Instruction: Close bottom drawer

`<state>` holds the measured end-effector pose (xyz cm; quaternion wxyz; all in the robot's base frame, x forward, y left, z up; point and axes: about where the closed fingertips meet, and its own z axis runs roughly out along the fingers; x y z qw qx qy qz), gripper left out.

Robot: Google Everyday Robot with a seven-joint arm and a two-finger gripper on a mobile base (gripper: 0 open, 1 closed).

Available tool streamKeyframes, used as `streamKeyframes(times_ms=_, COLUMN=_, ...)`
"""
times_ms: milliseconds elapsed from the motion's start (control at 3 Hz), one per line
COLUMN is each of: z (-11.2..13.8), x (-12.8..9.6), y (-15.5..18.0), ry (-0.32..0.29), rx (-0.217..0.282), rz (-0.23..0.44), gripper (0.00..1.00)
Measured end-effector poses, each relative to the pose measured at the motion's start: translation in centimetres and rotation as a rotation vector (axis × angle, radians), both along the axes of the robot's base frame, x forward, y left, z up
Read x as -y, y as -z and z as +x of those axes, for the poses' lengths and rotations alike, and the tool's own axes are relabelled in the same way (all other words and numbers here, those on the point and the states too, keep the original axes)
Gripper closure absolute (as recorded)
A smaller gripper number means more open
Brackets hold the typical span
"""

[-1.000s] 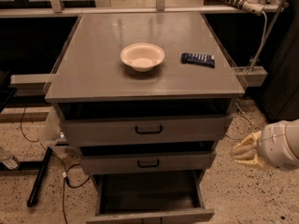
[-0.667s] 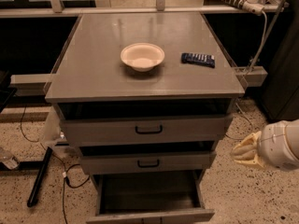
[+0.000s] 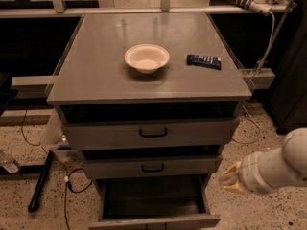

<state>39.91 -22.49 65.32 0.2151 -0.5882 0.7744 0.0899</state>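
Note:
The grey cabinet [image 3: 148, 87] has three drawers. The bottom drawer [image 3: 153, 202] is pulled far out; I look down into its dark, empty inside, and its front panel [image 3: 154, 222] lies at the frame's lower edge. The middle drawer [image 3: 151, 167] and the top drawer [image 3: 152, 133] are each pulled out a little. My white arm [image 3: 276, 169] comes in from the lower right. My gripper [image 3: 231, 178] is at the arm's tip, just right of the cabinet at the height of the middle drawer, touching nothing.
A cream bowl [image 3: 147, 58] and a dark flat remote-like object [image 3: 204, 61] sit on the cabinet top. Cables [image 3: 72, 186] and a black bar [image 3: 41, 181] lie on the speckled floor at the left. A rail [image 3: 144, 11] runs behind.
The arm and gripper have moved down. The drawers stand as before.

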Motion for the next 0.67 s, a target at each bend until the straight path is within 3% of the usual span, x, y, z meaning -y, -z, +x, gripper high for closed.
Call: streamKeyframes(times_ms=667, z=0.2, x=-0.2, y=15.7, ry=0.08, rx=-0.052, rz=0.093, gripper=1.0)
